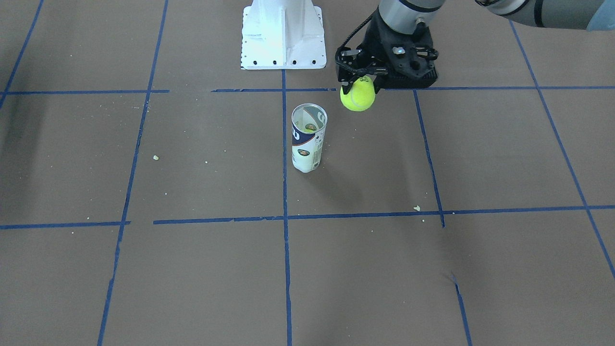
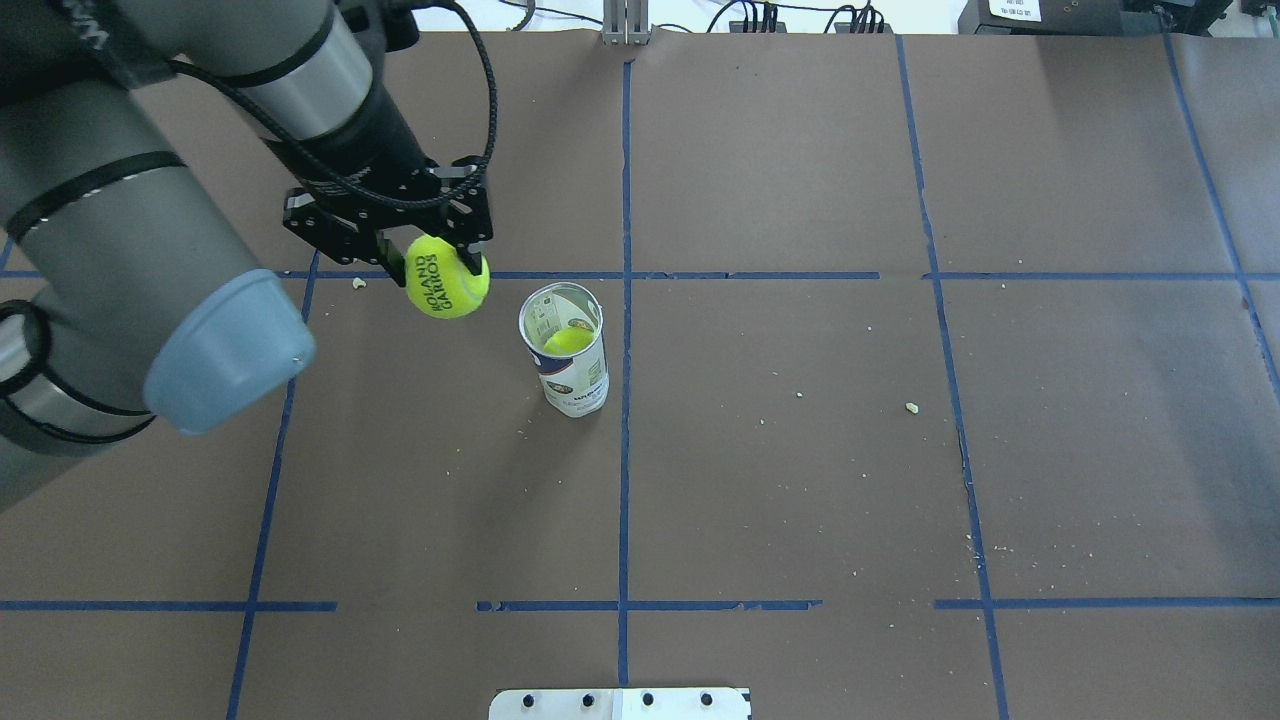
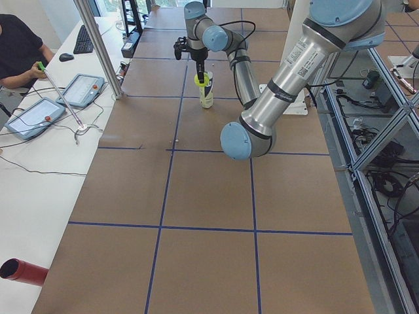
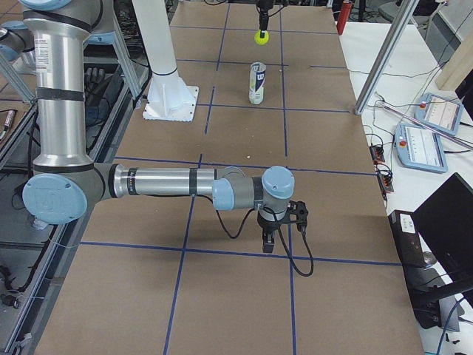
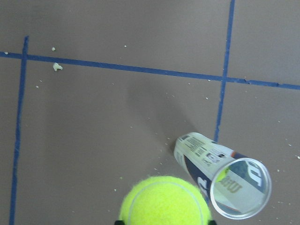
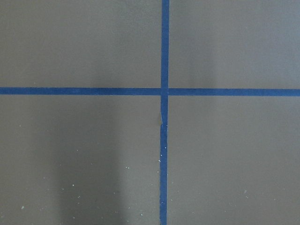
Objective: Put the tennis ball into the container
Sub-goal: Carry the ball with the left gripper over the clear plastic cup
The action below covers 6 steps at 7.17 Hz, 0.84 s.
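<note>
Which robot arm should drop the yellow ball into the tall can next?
The left one. The left gripper holds the tennis ball in the air, close to the open top of the container. The right gripper is far from both.

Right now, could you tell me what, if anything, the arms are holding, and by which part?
The left gripper holds the tennis ball, jaws clamped on opposite sides of its upper half. For the right gripper, I cannot tell.

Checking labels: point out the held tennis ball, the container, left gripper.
tennis ball (image 2: 447, 287): overhead view, lettered face.
container (image 2: 575, 385): overhead view, labelled side wall.
left gripper (image 2: 433, 263): overhead view, midway between its jaws.
</note>
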{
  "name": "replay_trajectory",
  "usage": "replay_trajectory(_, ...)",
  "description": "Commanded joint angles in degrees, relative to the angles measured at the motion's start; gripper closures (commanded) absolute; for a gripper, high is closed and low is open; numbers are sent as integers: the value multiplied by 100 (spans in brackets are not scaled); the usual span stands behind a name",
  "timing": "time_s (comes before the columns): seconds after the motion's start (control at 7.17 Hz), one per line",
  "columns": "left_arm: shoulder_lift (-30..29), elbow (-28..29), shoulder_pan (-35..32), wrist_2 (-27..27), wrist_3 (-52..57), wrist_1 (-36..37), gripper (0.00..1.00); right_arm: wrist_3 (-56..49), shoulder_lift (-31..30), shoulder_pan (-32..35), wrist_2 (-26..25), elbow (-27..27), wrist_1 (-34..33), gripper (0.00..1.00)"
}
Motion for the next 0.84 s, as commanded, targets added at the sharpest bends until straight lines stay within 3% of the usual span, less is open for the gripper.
replay_trajectory(0.0,-177,579,246,-28,-639,-907,100,0,0,0,0,0,0,0)
replay_trajectory(0.7,-133,651,440,-37,-677,-1096,100,0,0,0,0,0,0,0)
